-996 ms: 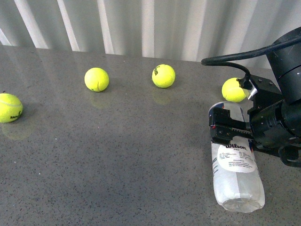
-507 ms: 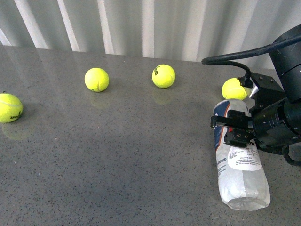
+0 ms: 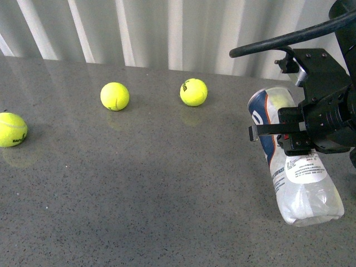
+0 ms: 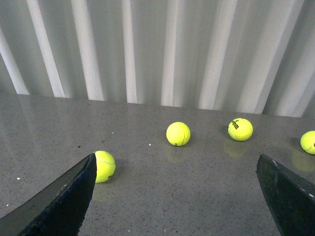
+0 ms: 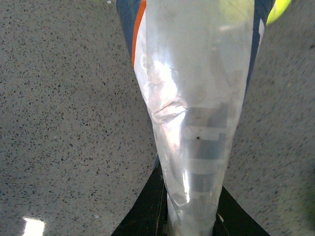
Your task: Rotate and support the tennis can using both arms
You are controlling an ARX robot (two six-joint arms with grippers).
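- The grey table [image 3: 139, 183] is spreading across the front view.
- The right gripper [image 3: 280, 137] is clamping the tennis can [image 3: 303, 175] around its middle.
- That can is slanting at the table's right side, with its clear end nearest the camera.
- The left gripper [image 4: 175, 169] is hanging with its jaws spread wide, holding nothing.
- Three tennis balls [image 3: 193, 91] are lying loose on the left.

Navy-and-orange-labelled clear tennis can [image 3: 289, 161], yellow-green balls [image 3: 114, 95]

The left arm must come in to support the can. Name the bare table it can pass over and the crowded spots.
Free: the broad near table, bordered by the left-edge ball, the second ball, the third ball and the tennis can. Smaller gaps lie between those balls. Crowded: the right side, where the right pincer clamps the can.
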